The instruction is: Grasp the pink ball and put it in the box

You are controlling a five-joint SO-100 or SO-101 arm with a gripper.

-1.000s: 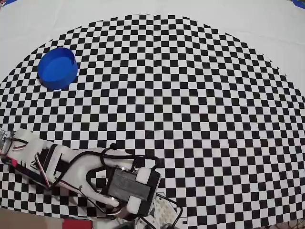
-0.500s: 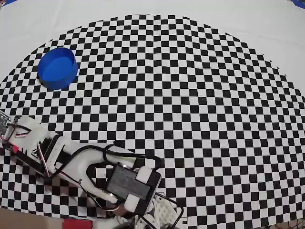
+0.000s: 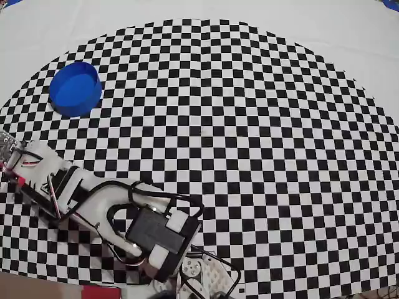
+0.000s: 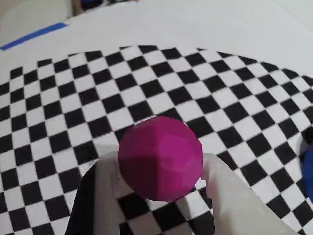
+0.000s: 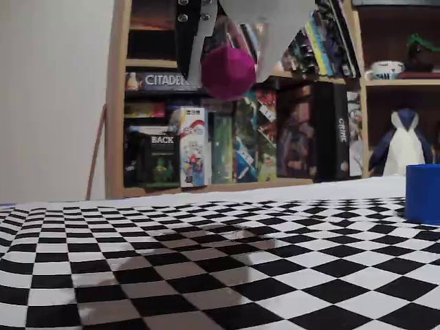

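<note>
Gripper (image 4: 161,196) fingers are closed on the pink ball (image 4: 160,157), which hangs clear above the checkered mat (image 5: 206,275) — the grasp looks done and the carry is in hand. Next comes a sweep to the box (image 3: 75,88), well apart near the mat's far-left edge in the overhead view — then release over its opening.

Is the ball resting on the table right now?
No, in the fixed view the ball hangs between the gripper's fingers, well above the checkered table.
</note>
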